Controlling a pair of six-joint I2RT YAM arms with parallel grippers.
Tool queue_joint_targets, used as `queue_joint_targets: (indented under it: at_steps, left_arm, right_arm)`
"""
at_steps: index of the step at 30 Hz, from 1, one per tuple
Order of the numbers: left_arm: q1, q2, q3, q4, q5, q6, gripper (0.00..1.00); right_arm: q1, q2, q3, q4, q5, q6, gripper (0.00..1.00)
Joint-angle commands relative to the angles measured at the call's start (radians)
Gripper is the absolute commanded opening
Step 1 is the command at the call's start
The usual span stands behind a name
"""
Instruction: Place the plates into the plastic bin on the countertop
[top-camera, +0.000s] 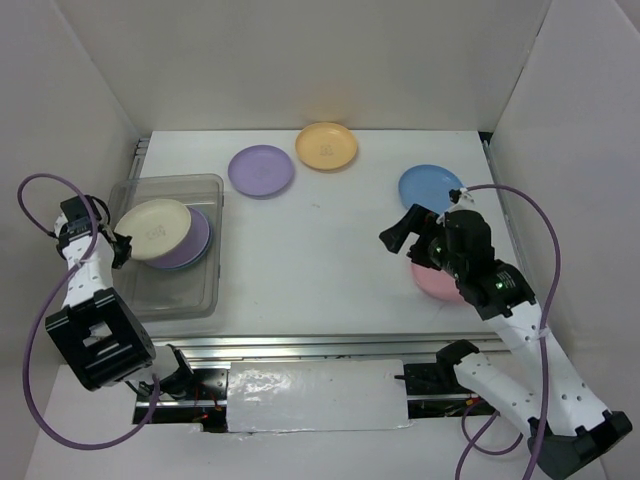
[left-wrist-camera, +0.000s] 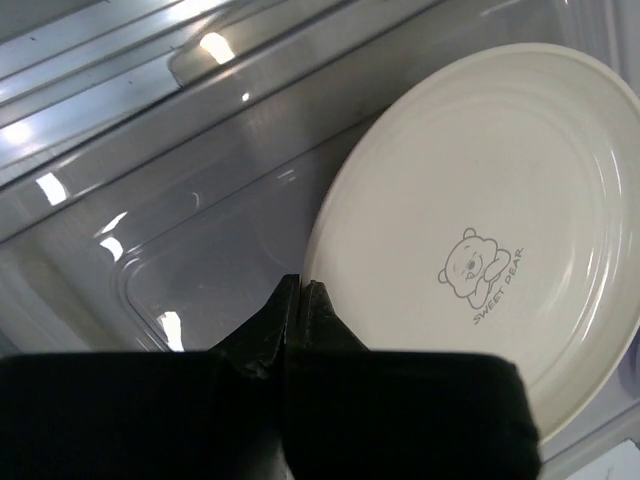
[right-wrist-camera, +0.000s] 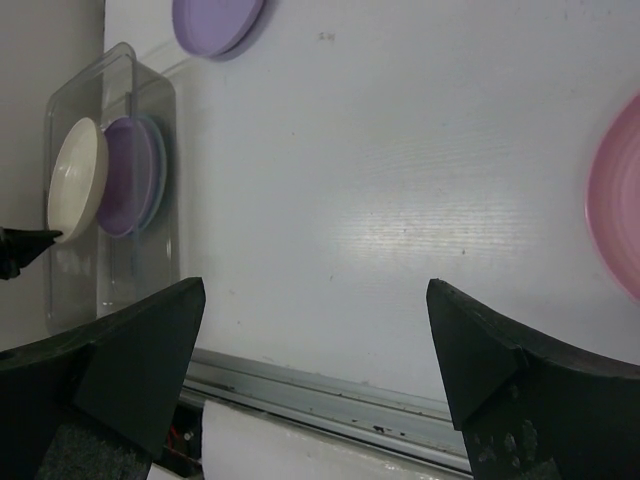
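Observation:
The clear plastic bin (top-camera: 165, 181) stands at the left of the countertop (top-camera: 320, 260). Inside it a lilac plate (top-camera: 198, 245) lies flat, and a cream plate (top-camera: 155, 228) leans tilted over it. My left gripper (top-camera: 120, 248) is shut on the cream plate's (left-wrist-camera: 490, 220) near rim, above the bin floor (left-wrist-camera: 200, 200). A second lilac plate (top-camera: 261, 170), an orange-yellow plate (top-camera: 326, 146) and a blue plate (top-camera: 430, 187) lie on the countertop. A pink plate (top-camera: 438, 282) lies partly under my right arm. My right gripper (top-camera: 405, 228) hangs wide open and empty, with the pink plate (right-wrist-camera: 615, 200) off to its right.
White walls close in the left, right and back sides. A metal rail (top-camera: 300, 345) runs along the front edge. In the right wrist view the bin (right-wrist-camera: 110, 80) shows at far left and bare countertop (right-wrist-camera: 380, 180) lies below the open fingers.

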Motion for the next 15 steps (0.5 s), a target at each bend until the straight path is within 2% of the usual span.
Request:
queue_joint_targets:
  at_steps: [1, 5, 6, 8, 9, 12, 15]
  left_arm:
    - [-0.014, -0.017, -0.013, 0.082, 0.067, -0.026, 0.0]
    - [-0.03, -0.019, -0.005, 0.086, 0.061, -0.018, 0.0]
    - [-0.03, -0.015, -0.002, 0.079, 0.055, -0.02, 0.14]
    - [-0.03, -0.007, 0.009, 0.048, 0.029, -0.027, 0.32]
    - [-0.03, -0.008, 0.006, 0.051, 0.037, -0.023, 0.55]
    - [-0.045, -0.042, 0.007, 0.053, 0.046, -0.015, 0.73]
    - [-0.088, -0.079, 0.024, 0.027, 0.034, 0.005, 0.84]
  right_arm:
    - [-0.027, -0.029, 0.032, -0.037, -0.035, -0.039, 1.0]
    - [-0.057, -0.044, 0.038, -0.046, -0.06, -0.056, 1.0]
    - [-0.061, -0.046, 0.038, -0.048, -0.067, -0.057, 1.0]
    - [-0.072, -0.054, 0.04, -0.046, -0.081, -0.06, 1.0]
    - [-0.075, -0.057, 0.04, -0.046, -0.084, -0.061, 1.0]
    - [-0.084, -0.06, 0.046, -0.049, -0.087, -0.067, 1.0]
    - [-0.107, -0.054, 0.045, -0.054, -0.086, -0.074, 1.0]
